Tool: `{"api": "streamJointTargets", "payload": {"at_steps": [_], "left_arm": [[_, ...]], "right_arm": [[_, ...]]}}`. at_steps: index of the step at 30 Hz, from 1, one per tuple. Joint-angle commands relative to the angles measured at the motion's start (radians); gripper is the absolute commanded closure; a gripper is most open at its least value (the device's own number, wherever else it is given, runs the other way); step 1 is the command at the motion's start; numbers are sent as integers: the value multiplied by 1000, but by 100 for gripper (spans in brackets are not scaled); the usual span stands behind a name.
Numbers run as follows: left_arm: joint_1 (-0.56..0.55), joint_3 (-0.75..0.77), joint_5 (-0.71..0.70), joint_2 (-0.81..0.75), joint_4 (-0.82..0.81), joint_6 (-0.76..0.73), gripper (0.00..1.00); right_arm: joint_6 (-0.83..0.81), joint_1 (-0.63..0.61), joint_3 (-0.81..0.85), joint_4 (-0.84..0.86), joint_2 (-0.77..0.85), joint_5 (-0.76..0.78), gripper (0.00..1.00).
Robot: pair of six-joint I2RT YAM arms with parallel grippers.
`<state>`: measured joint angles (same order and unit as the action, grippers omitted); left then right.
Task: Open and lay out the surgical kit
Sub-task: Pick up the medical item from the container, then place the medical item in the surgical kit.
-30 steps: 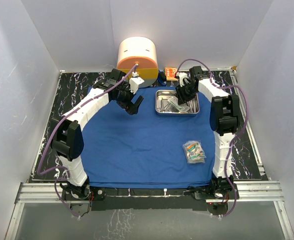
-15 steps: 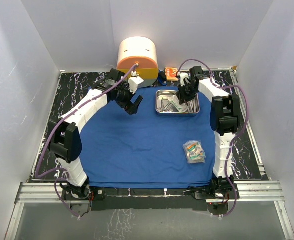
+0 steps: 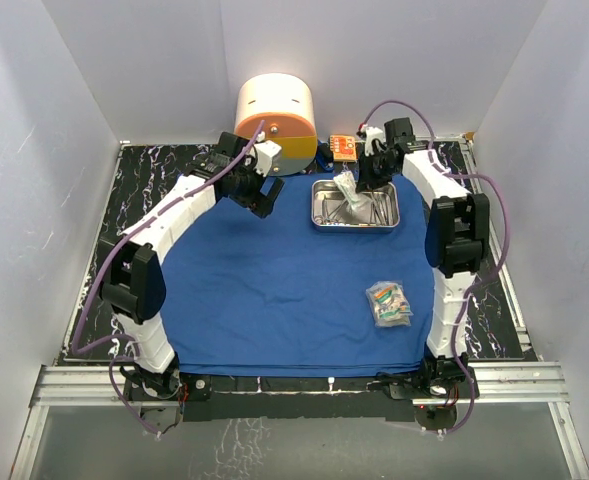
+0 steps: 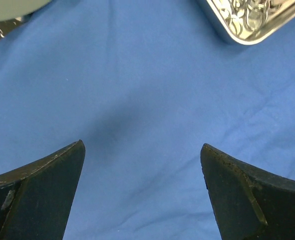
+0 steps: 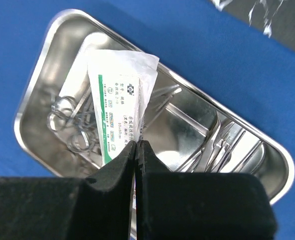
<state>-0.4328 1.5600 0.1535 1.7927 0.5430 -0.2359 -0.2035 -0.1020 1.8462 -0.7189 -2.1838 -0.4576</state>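
Right wrist shows right gripper [image 5: 137, 146] pinching the packet [image 5: 118, 95] endwise, pointing outward; left gripper [image 4: 141, 146] wide.

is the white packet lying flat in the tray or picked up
Picked up: the right hand is shut on the white packet by its edge, holding it over the steel tray, with instruments beneath.

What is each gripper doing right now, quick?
Left gripper: open, empty, over the blue cloth.
Right gripper: closed on a white packet above the steel tray.
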Motion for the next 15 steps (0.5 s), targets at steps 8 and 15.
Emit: {"api": "streamJointTargets", "payload": {"at_steps": [8,15], "left_arm": [[3,224,179,60,-40,221,2],[2,282,402,103,-291,493,7]], "right_arm": [[199,-7,-144,263,318,-89,100],[268,-77,-310,380,434,-65,100]]}}
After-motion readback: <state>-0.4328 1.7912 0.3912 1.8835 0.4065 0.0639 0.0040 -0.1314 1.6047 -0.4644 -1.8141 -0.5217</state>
